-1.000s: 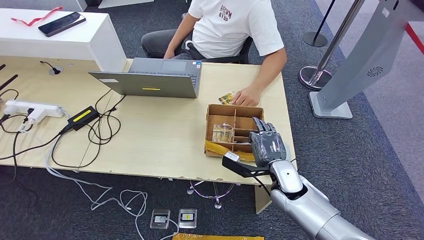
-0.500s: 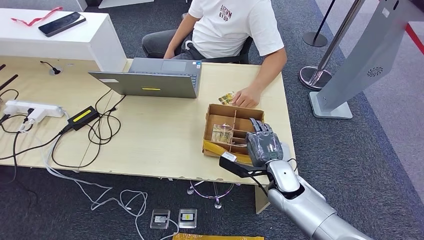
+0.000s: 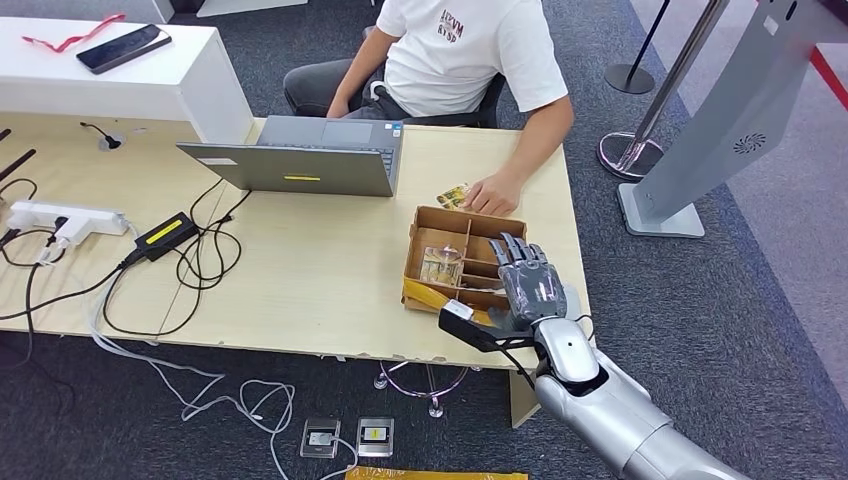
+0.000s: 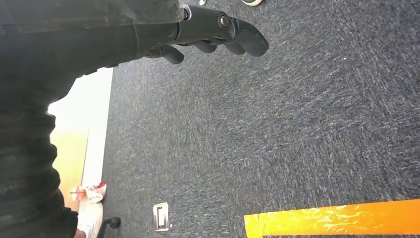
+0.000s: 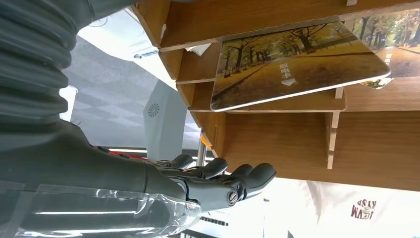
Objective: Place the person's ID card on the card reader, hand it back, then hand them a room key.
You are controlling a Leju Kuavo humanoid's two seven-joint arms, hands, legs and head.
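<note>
A wooden divider box (image 3: 440, 225) stands near the desk's right front corner. A picture card with autumn trees (image 3: 443, 266) lies in one of its compartments. In the right wrist view that card (image 5: 297, 62) rests tilted across the dividers of the box (image 5: 277, 139). My right hand (image 3: 528, 280) hovers over the box's right side with its fingers (image 5: 218, 181) stretched out and nothing in them. Beyond the box, a seated person's hand (image 3: 490, 195) rests beside a small card (image 3: 453, 195) on the desk. My left hand (image 4: 213, 32) hangs over the carpet, holding nothing.
A laptop (image 3: 300, 165) sits at the desk's middle back. Cables, a power adapter (image 3: 165, 232) and a power strip (image 3: 60, 218) lie to the left. A phone (image 3: 123, 47) lies on the white counter. A grey kiosk stand (image 3: 700, 140) and a stanchion base (image 3: 628, 155) are to the right.
My right hand has shifted a little further over the box. The box has slid slightly to the left. The person's hand has stayed where it was.
</note>
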